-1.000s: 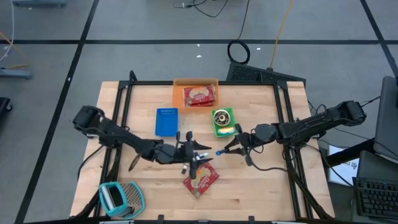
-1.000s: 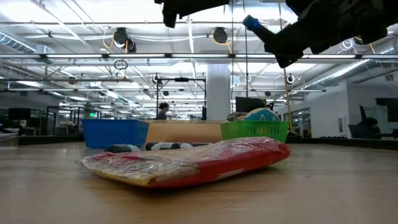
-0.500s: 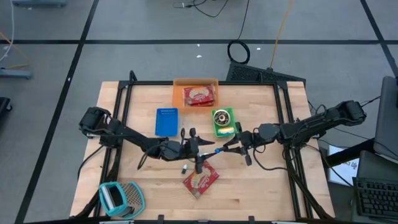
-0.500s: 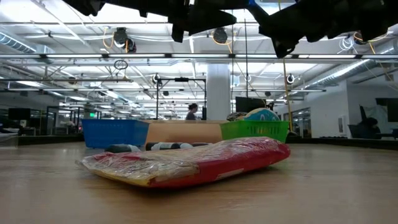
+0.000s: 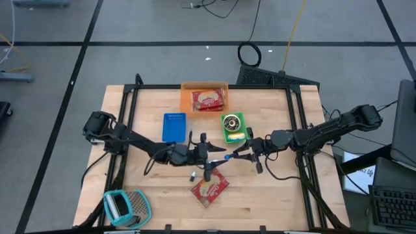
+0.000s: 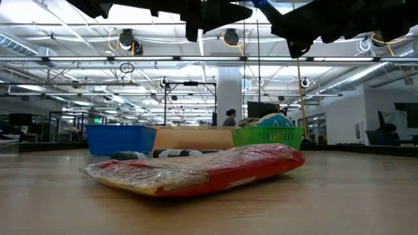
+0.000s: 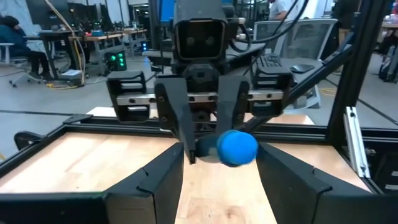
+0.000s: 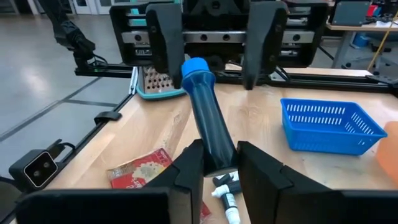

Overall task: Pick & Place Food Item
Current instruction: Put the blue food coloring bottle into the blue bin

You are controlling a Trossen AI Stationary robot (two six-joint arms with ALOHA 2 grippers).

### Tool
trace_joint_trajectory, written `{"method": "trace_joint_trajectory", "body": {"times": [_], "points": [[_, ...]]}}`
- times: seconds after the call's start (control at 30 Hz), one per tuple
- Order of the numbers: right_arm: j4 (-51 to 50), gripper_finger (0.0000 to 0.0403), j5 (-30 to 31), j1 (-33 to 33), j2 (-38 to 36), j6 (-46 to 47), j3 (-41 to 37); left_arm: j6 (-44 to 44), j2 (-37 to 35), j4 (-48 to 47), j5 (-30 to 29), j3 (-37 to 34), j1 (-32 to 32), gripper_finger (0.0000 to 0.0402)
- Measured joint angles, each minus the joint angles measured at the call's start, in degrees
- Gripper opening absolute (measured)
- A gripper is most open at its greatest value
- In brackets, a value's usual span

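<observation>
A red food packet [image 5: 210, 188] lies flat on the table near the front middle; it also fills the low view [image 6: 196, 170]. Above it, my right gripper [image 5: 242, 153] is shut on a dark blue marker [image 8: 208, 118] with a lighter blue cap [image 7: 236, 147]. My left gripper [image 5: 211, 155] faces it and is open. Its fingers [image 8: 165, 37] stand on either side of the cap, which is close to one finger. A second red packet [image 5: 208, 99] lies in the orange basket [image 5: 184, 97] at the far edge. My right gripper pinches the marker's tail end [image 8: 216, 160] between its two fingers. The fingers come level from the table's right and lie along the marker. The marker is lifted clear of the table, and its cap end points toward my left gripper.
A blue basket [image 5: 173, 127] and a green basket [image 5: 224, 136] holding a round item stand behind the grippers. A teal grater [image 5: 123, 207] lies at the near left corner. Small white markers [image 8: 227, 186] lie beside the red packet. A black frame [image 5: 296, 140] runs along the table's sides.
My left gripper has moved slightly closer to my right gripper. The marker's cap now lies between its open fingers. The marker stays in my right gripper, clear of the table.
</observation>
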Motion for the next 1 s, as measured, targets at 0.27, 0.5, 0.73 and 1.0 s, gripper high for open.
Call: {"method": "trace_joint_trajectory", "body": {"times": [0.27, 0.5, 0.73, 1.0], "points": [[1.95, 0.0076, 0.02, 0.0, 0.0, -0.65, 0.04, 1.49, 0.0, -0.02, 0.03, 0.0, 0.19, 0.0202], [2.67, 0.0073, 0.54, 0.0, 0.98, -1.11, 0.07, 1.51, 0.0, 0.22, -0.04, 0.04, 0.35, 0.0202], [4.65, 0.0073, 1.55, 0.0, 3.1, -1.54, 0.07, 4.63, 3.34, 0.21, 0.31, 3.77, 0.38, 0.0202], [4.69, 0.0076, 1.43, -0.02, 2.8, -1.71, 0.07, 5.41, 3.37, -0.35, -3.19, 4.31, 0.56, 0.0202]]}}
